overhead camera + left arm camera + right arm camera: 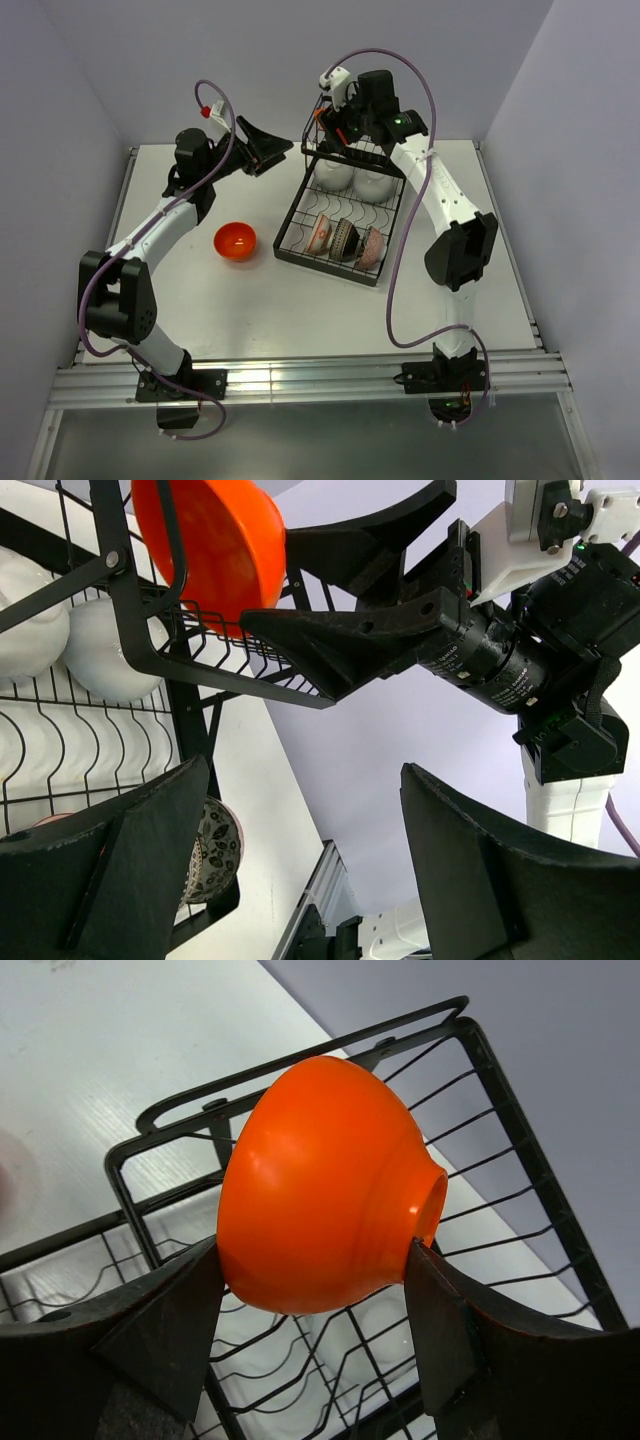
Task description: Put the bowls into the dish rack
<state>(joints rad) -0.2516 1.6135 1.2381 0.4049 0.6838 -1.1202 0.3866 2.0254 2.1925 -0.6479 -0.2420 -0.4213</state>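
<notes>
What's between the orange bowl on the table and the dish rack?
Nothing, just bare table between the orange bowl and the dish rack; the top view shows it.

I am viewing a glossy orange bowl (320,1190), plain in finish, against the black wire of the dish rack (122,590). A second orange-red bowl (235,240) is showing on the white table (300,310). The rack is displaying two white bowls (333,175), an orange-and-white patterned bowl (320,235) and a grey-patterned bowl (345,240). The left gripper (305,770) and right gripper (315,1250) are showing black.
</notes>
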